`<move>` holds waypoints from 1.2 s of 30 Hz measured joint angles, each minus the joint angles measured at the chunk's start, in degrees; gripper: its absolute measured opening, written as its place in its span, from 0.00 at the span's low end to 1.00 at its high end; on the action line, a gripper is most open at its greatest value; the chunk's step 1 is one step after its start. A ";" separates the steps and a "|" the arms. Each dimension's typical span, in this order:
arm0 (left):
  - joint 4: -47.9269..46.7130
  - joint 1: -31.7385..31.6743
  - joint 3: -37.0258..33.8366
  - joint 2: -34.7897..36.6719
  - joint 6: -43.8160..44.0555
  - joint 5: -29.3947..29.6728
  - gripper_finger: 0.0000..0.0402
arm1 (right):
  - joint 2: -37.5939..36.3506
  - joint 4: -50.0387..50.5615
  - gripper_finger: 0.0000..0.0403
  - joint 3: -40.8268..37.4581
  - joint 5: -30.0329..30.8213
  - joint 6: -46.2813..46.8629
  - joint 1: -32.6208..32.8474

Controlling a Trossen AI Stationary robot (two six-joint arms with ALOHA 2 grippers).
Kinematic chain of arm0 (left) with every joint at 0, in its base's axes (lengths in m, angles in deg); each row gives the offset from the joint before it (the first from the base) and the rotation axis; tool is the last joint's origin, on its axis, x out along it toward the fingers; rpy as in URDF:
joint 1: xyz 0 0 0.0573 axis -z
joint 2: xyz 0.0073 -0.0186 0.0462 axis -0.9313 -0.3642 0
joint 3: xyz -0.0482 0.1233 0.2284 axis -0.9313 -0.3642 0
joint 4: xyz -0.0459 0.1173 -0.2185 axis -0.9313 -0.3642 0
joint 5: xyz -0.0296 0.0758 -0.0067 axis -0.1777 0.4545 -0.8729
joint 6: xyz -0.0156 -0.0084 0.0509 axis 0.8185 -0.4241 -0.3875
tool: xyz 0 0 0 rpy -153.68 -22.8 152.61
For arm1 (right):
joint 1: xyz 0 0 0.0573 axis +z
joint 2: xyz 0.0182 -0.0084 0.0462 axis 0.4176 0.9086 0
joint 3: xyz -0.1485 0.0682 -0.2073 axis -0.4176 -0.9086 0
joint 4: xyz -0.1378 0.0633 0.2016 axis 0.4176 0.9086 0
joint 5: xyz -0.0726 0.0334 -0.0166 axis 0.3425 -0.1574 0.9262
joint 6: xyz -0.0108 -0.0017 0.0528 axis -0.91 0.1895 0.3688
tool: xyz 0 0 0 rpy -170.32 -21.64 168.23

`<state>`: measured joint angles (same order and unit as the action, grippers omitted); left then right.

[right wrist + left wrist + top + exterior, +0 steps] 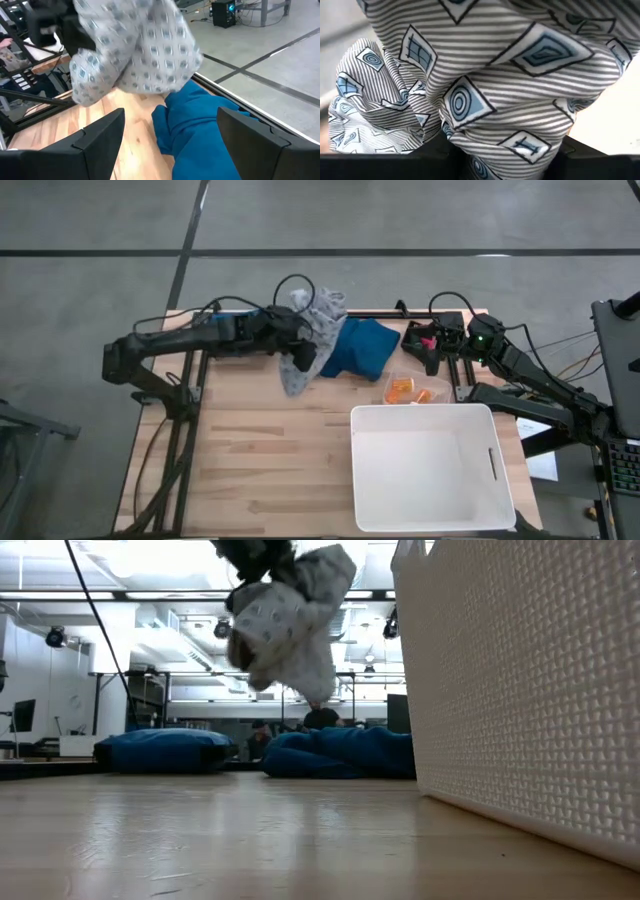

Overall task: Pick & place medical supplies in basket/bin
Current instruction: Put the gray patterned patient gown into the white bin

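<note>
My left gripper [297,352] is over the table's far middle, shut on the pale grey-blue patterned garment [318,318], which fills the left wrist view [485,85]. The dark teal garment [360,346] lies bunched on the table just right of it. My right gripper [424,340] is open at the far right. In the right wrist view [170,145] its fingers face the teal garment [200,130] without touching it. Orange pill bottles [405,390] lie beyond the white tub's [430,520] far wall. I see no green blocks. My left gripper holds the patterned garment by a bunched upper part [270,575], with several folds gathered. The cloth itself hides the fingertips. It comes from the table's left side. The garment hangs below the gripper, slack, and its lowest end [318,695] is clear of the table.
The tub's textured wall [520,690] fills the right of the low view. Bare wood stretches over the table's left and near parts [260,470]. Cables run along the far edge [290,280]. A blue cushion [165,750] lies on the table's far left.
</note>
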<state>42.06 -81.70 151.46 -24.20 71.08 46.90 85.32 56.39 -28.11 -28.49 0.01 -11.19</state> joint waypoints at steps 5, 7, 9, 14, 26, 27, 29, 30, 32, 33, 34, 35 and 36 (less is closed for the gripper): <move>6.54 0.13 2.68 0.00 -7.20 -3.19 0.41 | 0.00 0.00 0.77 -0.01 0.00 -0.01 0.01; 9.93 0.35 3.45 0.00 -7.38 -5.47 0.41 | 0.00 0.00 0.77 -0.01 0.00 -0.02 0.02; 13.37 0.89 3.88 0.00 -6.75 -7.07 0.41 | 0.00 0.00 0.77 0.00 0.00 -0.01 0.01; 21.61 2.89 3.70 0.00 -6.26 -7.57 0.41 | 0.00 0.00 0.77 0.00 0.00 -0.02 0.01; 24.69 9.82 3.68 -0.15 -3.05 -5.52 0.41 | 0.00 0.00 0.77 -0.02 0.00 -0.02 0.00; 25.33 10.77 3.68 -0.15 -3.05 -3.83 0.41 | 0.00 0.00 0.77 0.00 0.00 -0.01 0.00; 26.62 12.94 3.75 -0.15 -3.07 0.07 0.41 | 0.01 0.00 0.77 0.00 0.00 -0.02 0.02; 27.78 14.02 3.72 -0.15 -3.15 1.73 0.41 | 0.00 0.00 0.77 -0.02 0.00 -0.02 0.02; 30.25 16.31 3.66 -0.56 -3.46 5.03 0.41 | 0.00 0.00 0.77 -0.02 0.00 -0.02 0.02; 31.31 17.33 3.74 -0.88 -3.46 6.71 0.41 | 0.02 0.00 0.77 0.00 0.00 -0.02 0.00; 31.60 18.38 3.93 -1.32 -3.45 8.11 0.41 | 0.00 0.00 0.77 -0.02 0.00 -0.02 0.00; 31.92 19.28 4.08 -2.02 -3.46 9.40 0.41 | 0.00 0.00 0.77 -0.02 0.00 0.00 0.02; 32.23 20.03 4.40 -2.75 -3.43 10.59 0.41 | 0.00 0.00 0.77 -0.02 0.01 -0.02 0.00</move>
<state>74.29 -61.68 155.86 -26.95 67.65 57.50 85.32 56.39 -28.13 -28.47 -0.01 -11.19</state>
